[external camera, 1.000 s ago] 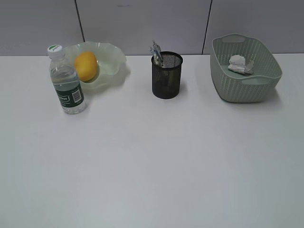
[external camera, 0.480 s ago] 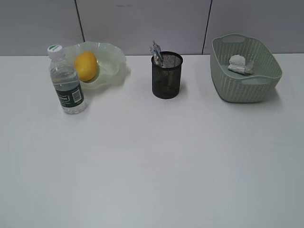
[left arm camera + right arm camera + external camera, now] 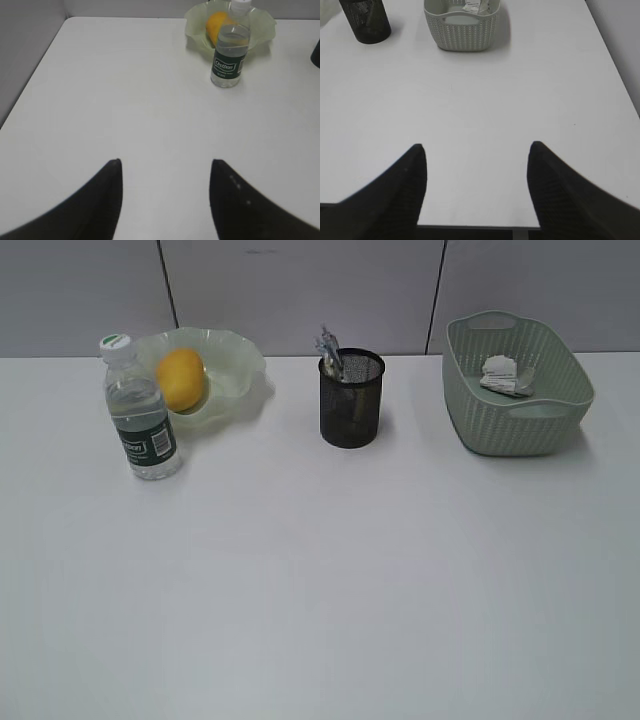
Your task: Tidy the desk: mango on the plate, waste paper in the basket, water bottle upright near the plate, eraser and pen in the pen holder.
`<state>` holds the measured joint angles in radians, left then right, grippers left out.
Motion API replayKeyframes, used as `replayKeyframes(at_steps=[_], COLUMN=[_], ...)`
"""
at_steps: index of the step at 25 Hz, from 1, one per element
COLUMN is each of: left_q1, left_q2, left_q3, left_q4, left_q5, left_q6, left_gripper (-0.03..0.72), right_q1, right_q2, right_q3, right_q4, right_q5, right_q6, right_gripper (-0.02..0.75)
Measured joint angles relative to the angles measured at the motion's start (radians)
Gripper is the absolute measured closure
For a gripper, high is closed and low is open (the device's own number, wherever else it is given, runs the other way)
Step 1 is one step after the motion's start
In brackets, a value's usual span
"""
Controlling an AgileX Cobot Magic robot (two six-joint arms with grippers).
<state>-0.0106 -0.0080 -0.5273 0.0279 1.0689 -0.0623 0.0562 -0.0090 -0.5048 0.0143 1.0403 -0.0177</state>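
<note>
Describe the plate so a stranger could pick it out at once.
Start at the white desk and go to its far left corner. Behind the upright water bottle sits the plate, holding the mango. Unlike the opaque woven basket at far right, it is translucent pale green with a wavy, ruffled rim.

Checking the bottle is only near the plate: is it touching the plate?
Cannot tell. In both the exterior and left wrist views the bottle overlaps the plate, hiding any gap.

We count one bottle (image 3: 140, 415), one mango (image 3: 181, 379), one plate (image 3: 235, 365), one pen holder (image 3: 351, 400), one basket (image 3: 520, 415), one scrap of paper (image 3: 506, 375).
</note>
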Motion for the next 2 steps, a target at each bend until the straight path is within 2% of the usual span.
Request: replayKeyframes(at_steps=[2], left_q1=[0.0], left_q2=[0.0], left_q3=[0.0], left_q4=[0.0], left_q5=[0.0], left_q6=[0.0], left_gripper=[0.265], right_q1=[0.0], right_q2=[0.0], right_q3=[0.0], right_q4=[0.0], right_q5=[0.0], right_q6=[0.0], right_gripper=[0.236])
